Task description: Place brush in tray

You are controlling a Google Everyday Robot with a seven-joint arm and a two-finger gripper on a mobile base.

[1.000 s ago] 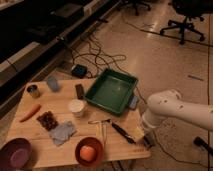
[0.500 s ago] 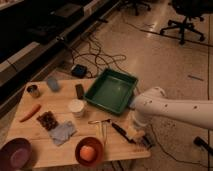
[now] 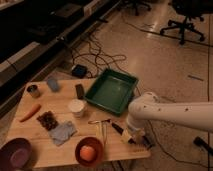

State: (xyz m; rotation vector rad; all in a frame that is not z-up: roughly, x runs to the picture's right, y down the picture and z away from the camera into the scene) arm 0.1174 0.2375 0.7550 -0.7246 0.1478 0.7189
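A wooden table [image 3: 55, 107] fills the lower left of the frame. A dark-green tray [image 3: 112, 93] sits at its upper right corner. A white robot arm [image 3: 175, 111] reaches in from the right edge, and its gripper [image 3: 134, 136] hangs low over the table's lower right corner. Whether it is spread or closed cannot be told. The slim black brush [image 3: 119, 129] lies on the table just left of the gripper, below the tray and outside it. An orange bowl [image 3: 79, 150] sits at lower centre.
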